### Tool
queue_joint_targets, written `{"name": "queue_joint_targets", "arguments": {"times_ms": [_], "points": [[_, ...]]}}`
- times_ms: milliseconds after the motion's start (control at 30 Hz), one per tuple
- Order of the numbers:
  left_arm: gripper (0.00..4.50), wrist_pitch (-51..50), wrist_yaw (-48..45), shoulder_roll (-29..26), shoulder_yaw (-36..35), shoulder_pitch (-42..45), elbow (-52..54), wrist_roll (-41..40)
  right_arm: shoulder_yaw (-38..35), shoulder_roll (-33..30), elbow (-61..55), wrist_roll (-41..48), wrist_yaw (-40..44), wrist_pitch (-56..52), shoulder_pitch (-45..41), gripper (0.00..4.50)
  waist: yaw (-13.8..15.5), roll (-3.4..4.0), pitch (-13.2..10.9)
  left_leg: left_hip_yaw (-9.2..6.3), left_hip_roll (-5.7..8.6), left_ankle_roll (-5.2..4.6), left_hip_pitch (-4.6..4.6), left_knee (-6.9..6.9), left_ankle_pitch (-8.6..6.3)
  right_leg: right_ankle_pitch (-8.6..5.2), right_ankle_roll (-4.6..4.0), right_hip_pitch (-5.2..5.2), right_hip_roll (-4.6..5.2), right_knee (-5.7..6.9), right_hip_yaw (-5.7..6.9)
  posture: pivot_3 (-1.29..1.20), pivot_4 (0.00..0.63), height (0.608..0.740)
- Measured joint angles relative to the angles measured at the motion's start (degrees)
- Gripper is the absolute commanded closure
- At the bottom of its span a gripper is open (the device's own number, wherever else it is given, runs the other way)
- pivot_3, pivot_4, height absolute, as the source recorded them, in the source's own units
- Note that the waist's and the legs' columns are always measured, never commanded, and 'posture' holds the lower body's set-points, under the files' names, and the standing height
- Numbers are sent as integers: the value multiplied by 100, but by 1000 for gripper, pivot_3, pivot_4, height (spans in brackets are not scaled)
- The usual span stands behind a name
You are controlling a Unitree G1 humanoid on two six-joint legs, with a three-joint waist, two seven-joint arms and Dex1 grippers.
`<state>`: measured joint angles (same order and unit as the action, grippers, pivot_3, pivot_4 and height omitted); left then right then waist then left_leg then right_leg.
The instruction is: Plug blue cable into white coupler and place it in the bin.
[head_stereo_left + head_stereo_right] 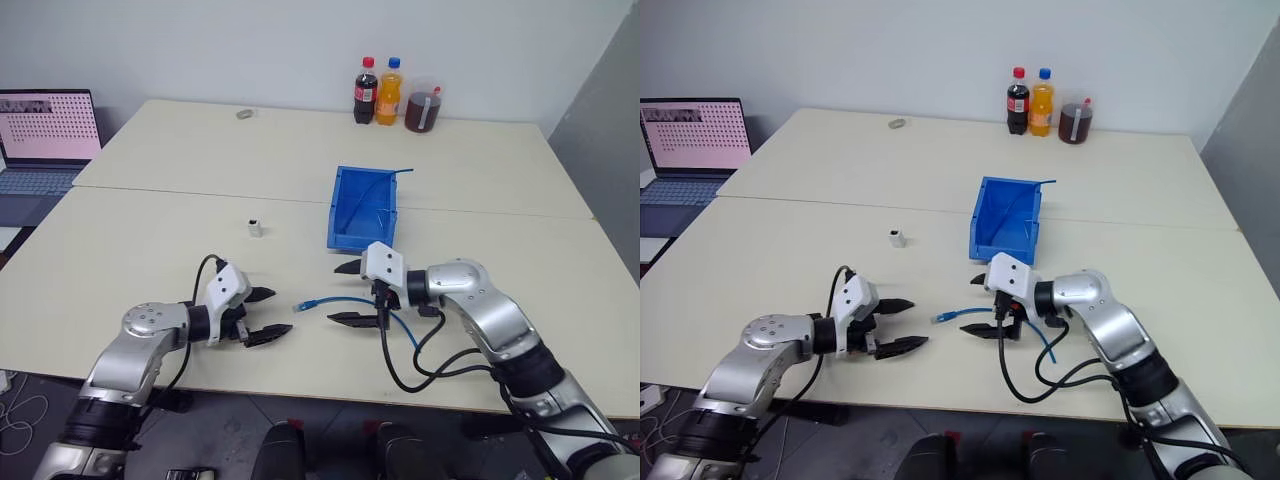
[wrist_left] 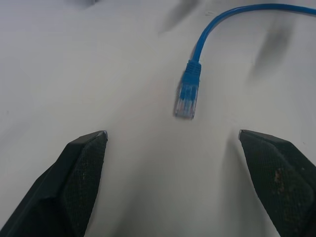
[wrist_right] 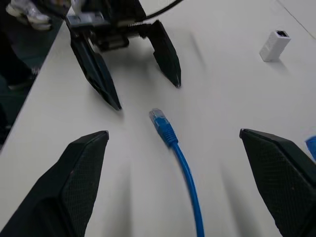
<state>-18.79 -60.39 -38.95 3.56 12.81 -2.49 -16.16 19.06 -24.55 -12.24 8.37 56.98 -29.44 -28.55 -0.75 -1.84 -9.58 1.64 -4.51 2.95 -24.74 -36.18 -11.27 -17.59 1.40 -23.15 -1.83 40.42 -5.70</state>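
Bin [image 1: 352, 215] holds a thin wire [image 1: 378, 183]

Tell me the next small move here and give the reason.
Probably ease the left end effector forward and close on the blue cable plug: both end effectors stand open, the plug lies free on the table between them, and the white coupler sits apart, unplugged.

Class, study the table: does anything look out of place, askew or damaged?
One oddity: a thin blue wire lies in the bin and pokes over its rim. The blue cable and white coupler lie undamaged on the table.
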Motion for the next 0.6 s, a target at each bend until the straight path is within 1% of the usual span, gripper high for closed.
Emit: {"name": "queue_joint_targets", "arguments": {"times_ms": [100,200,300,433,500,533,600], "points": [[0,97,62,143,167,158,-112,145,-230,-100,-606,188,-260,-512,459,42,13,14,10,-3,1,-3,5,0,2,-15,27,3,-2,3,-1,0,150,740],[0,200,80,232,336,326,-233,325,-449,-129,-1125,386,-579,-984,916,42,31,33,26,-2,3,-4,6,-4,3,-13,36,7,-2,3,-6,0,150,740],[513,271,82,270,465,430,-282,487,-585,-119,-1426,475,-868,-1240,1064,11,25,36,35,-3,4,-9,7,-8,7,-10,42,8,-2,2,-6,0,150,740],[1373,342,-11,260,565,542,-348,620,-678,-87,-1634,628,-1193,-1423,1239,11,23,39,49,0,4,-9,7,-9,7,-11,41,10,-2,0,-9,0,150,740],[1694,396,-58,258,601,553,-360,653,-685,-63,-1712,659,-1323,-1485,1275,11,17,44,54,0,4,-9,7,-8,7,-12,40,9,-2,-1,-9,0,150,740],[1967,404,-76,258,611,550,-354,654,-706,-60,-1756,699,-1369,-1498,1315,11,17,44,56,0,4,-10,7,-8,6,-12,40,10,-2,-1,-9,0,150,740],[2335,411,-117,246,616,533,-349,654,-750,-59,-1862,793,-1449,-1531,1401,11,11,44,57,0,3,-10,7,-7,6,-13,39,10,-2,-1,-9,0,150,740]]}}
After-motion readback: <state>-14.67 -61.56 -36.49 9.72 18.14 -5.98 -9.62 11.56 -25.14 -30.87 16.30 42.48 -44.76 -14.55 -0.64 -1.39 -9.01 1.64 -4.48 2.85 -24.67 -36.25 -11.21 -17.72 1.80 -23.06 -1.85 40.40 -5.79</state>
